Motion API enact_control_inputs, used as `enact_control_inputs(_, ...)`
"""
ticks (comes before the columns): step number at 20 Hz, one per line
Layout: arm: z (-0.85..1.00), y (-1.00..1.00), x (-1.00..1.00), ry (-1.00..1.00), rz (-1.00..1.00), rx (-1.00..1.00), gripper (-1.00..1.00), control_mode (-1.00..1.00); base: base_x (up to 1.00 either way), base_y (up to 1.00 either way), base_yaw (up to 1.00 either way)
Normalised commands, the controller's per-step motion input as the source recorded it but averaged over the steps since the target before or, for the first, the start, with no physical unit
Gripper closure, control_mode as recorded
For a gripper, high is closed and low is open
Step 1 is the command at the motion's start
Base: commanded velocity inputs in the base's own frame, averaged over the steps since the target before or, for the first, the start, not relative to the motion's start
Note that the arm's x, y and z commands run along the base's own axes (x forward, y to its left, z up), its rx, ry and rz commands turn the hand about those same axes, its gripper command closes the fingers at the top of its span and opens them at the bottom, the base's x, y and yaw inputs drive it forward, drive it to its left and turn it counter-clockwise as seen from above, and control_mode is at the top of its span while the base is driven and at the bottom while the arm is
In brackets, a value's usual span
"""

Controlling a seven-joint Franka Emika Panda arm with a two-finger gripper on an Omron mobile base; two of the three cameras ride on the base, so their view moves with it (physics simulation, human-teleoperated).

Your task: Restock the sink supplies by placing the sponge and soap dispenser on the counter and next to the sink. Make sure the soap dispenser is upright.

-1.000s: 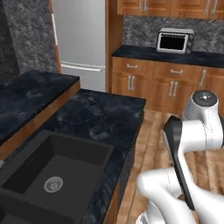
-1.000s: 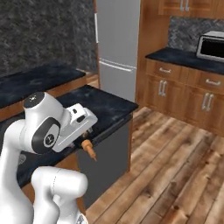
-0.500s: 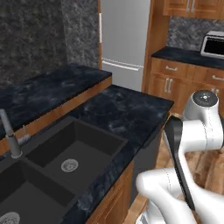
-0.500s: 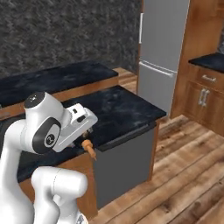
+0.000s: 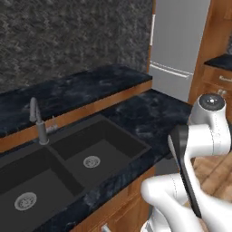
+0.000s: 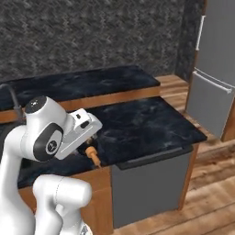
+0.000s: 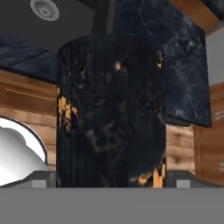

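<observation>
Holding the soap dispenser [image 7: 111, 113] by its dark body, my gripper [image 7: 109, 177] spread wide around it, I judge it rigid, light, possibly slick.

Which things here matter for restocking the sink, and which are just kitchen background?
For the job: soap dispenser, sink, counter.
Just around: refrigerator, dishwasher, wooden floor.

No text, label, brand, number or sign can be read in these pictures.
</observation>
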Motion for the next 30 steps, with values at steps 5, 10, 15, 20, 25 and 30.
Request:
enact_control_inputs(5,0.00,0.00,0.00,0.00,0.00,0.00,1.00,1.00,0.03,-0.92,0.43)
enact_control_inputs(10,0.00,0.00,0.00,0.00,0.00,0.00,1.00,1.00,0.06,-0.61,0.44)
enact_control_inputs(15,0.00,0.00,0.00,0.00,0.00,0.00,1.00,1.00,0.34,-0.04,0.50)
enact_control_inputs(20,0.00,0.00,0.00,0.00,0.00,0.00,1.00,1.00,0.19,-0.33,0.49)
enact_control_inputs(25,0.00,-0.34,0.16,0.02,0.20,0.00,1.00,-1.00,0.07,-0.16,0.16)
enact_control_inputs(30,0.00,-0.28,0.43,0.33,0.18,-0.05,1.00,-1.00,0.00,0.00,0.00)
